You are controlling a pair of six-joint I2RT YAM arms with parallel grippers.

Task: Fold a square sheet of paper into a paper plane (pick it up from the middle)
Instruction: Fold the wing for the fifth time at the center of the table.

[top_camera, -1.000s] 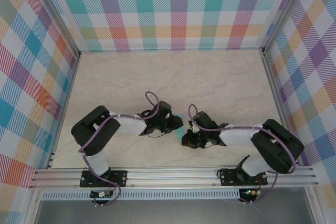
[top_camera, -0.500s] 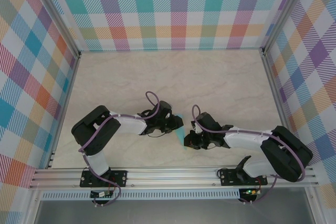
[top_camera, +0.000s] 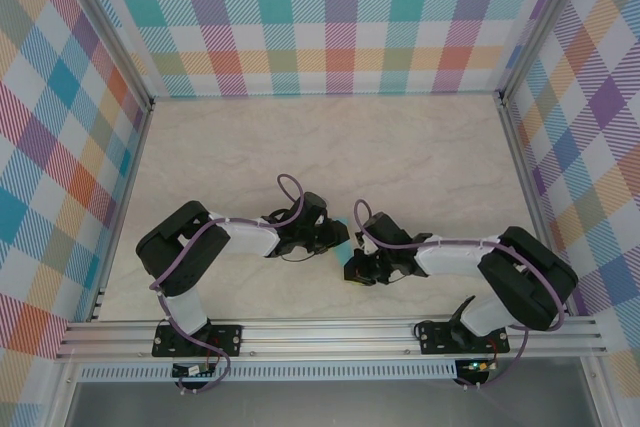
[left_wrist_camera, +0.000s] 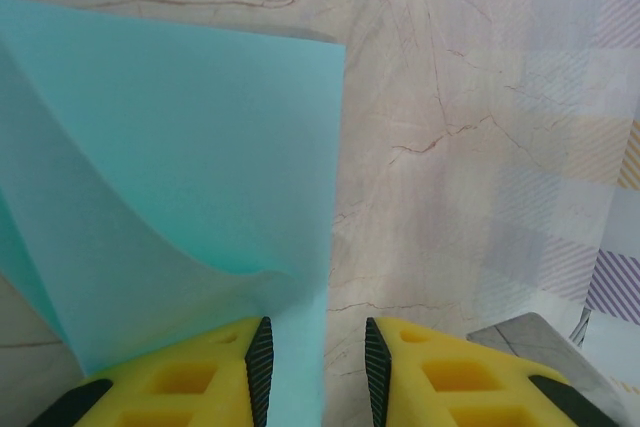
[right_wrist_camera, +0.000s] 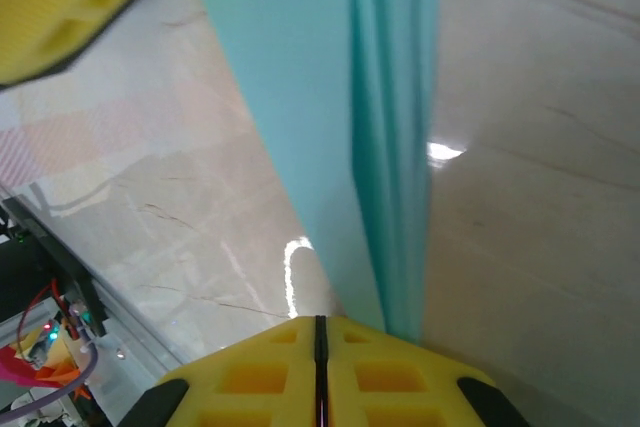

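The sheet of paper (left_wrist_camera: 180, 167) sits low over the table (left_wrist_camera: 450, 97), near its front edge between the 2 arms, bowed and folded into several layers but no dart yet. The right gripper (right_wrist_camera: 320, 347) has just swung back in toward the left gripper (left_wrist_camera: 317, 357), and from above the teal has shrunk to a sliver. Looks like a crease being worked, mid-fold. The left fingers (left_wrist_camera: 258, 357) stand parted, the paper's edge running loose between them. The right ones are pressed together against the folded layers; whether they pinch them, I can't tell.
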